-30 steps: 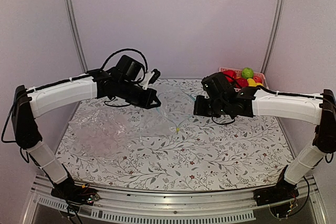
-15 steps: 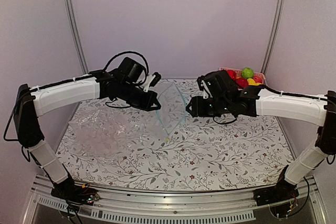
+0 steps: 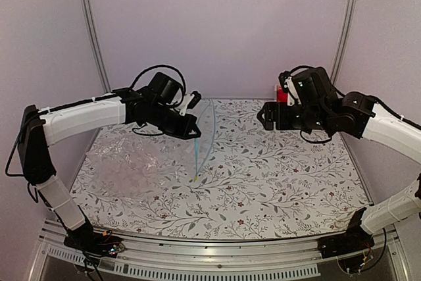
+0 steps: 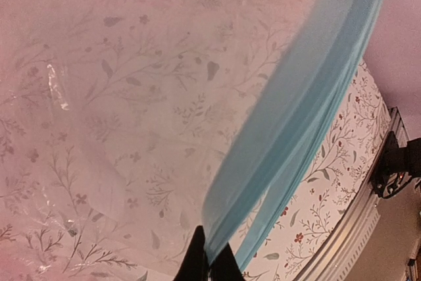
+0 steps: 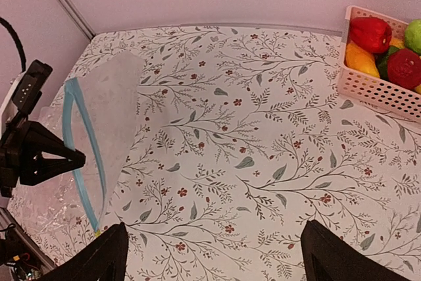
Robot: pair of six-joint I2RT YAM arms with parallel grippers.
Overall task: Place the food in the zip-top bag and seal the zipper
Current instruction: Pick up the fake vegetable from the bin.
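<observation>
The clear, crinkly plastic zip-top bag [image 5: 115,97] is held up over the floral-print table [image 3: 276,182], at about 11 o'clock from its centre. The left gripper [image 4: 209,262] is pinched tight on the thin blue-teal zipper strip [image 4: 309,90]. The right gripper [image 5: 214,261] is spread wide and holds nothing. It is well apart, toward 2 o'clock, near the pink lattice basket [image 5: 368,87] of red, yellow and green food [image 5: 370,31].

Robot test booth: plain lilac walls [image 3: 217,24], aluminium posts [image 3: 92,31], two arms [image 3: 79,120] mounted on a slotted rail [image 3: 197,259] beside a floral-covered worktop [image 3: 263,182].
</observation>
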